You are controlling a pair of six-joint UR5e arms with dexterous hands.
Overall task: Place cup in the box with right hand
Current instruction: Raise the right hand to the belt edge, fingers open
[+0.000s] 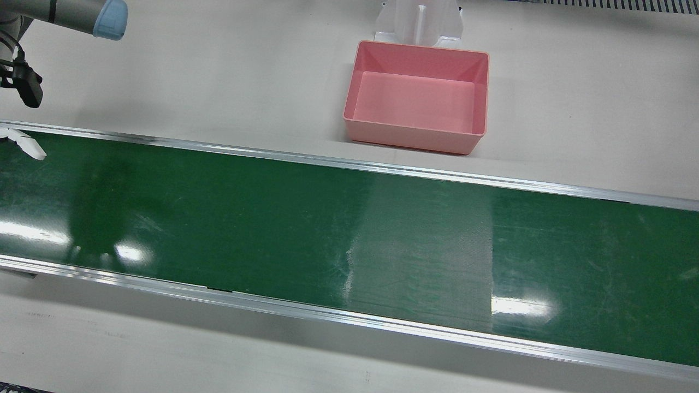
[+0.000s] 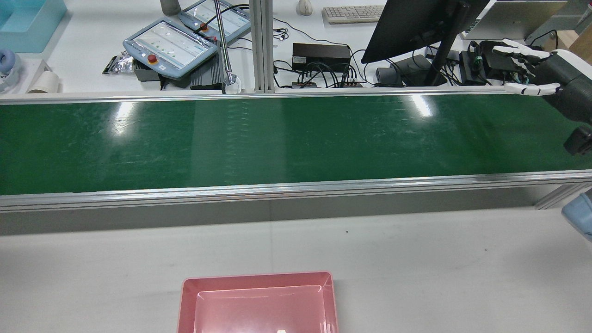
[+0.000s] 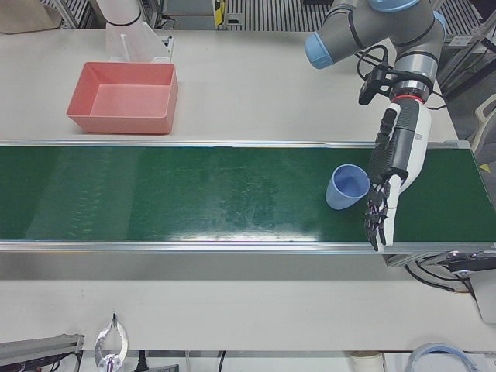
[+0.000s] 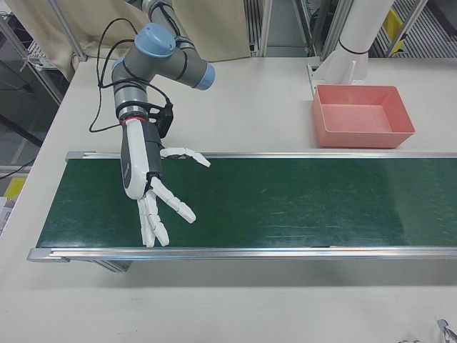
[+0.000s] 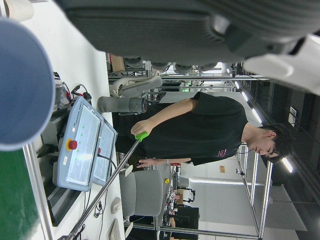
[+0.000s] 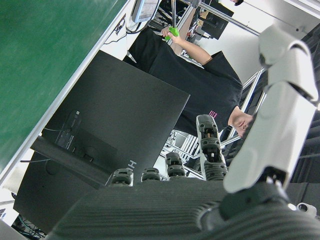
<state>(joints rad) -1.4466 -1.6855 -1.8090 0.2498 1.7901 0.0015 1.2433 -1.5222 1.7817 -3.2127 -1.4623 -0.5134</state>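
A light blue cup (image 3: pixel 347 187) stands tilted on the green belt (image 3: pixel 194 194), its mouth up; it shows only in the left-front view and, close up, in the left hand view (image 5: pixel 20 85). My left hand (image 3: pixel 391 170) is open right beside it, fingers stretched out along its right side; I cannot tell if they touch. My right hand (image 4: pixel 153 193) is open and empty, fingers spread, above the other end of the belt; it also shows in the rear view (image 2: pixel 527 69). The pink box (image 1: pixel 418 139) is empty on the white table behind the belt, midway between the hands.
A white pedestal (image 1: pixel 418 22) stands just behind the box. Aluminium rails (image 1: pixel 349 316) edge the belt. Beyond the belt are a monitor (image 2: pixel 416 23), teach pendants (image 2: pixel 171 44) and cables. A person in black (image 5: pixel 200 130) stands on the operators' side.
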